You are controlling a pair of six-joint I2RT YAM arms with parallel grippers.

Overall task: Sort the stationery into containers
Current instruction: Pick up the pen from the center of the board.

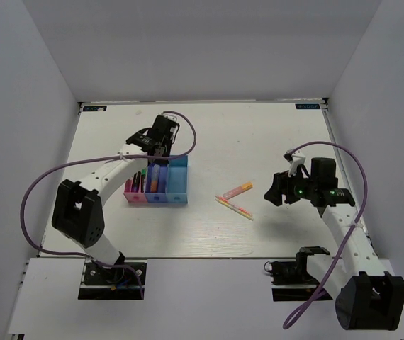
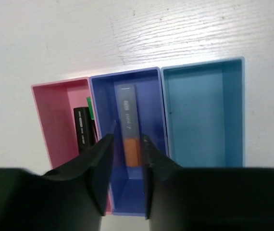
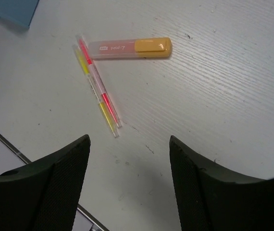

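I see the white worktop (image 1: 273,134) with the left arm (image 1: 103,173) reaching to the far left part and the right arm (image 1: 344,227) over the right side. Three bins stand joined side by side on the left: the pink bin (image 2: 55,110), the dark blue bin (image 2: 103,106) in the middle and the light blue bin (image 2: 204,110). The left claw (image 2: 127,142) hangs over the dark blue bin, its jaws narrow, well above a highlighter with an orange end that lies inside this bin. The right claw (image 3: 129,139) is wide and holds nothing, only bare worktop shows between its jaws. Near it, well apart from the bins, a second highlighter (image 3: 127,48) lies on the worktop, and two thin pens (image 3: 98,89), one pink and one yellow, lie touching side by side just beside it. A black marker (image 2: 82,127) lies in the pink bin.
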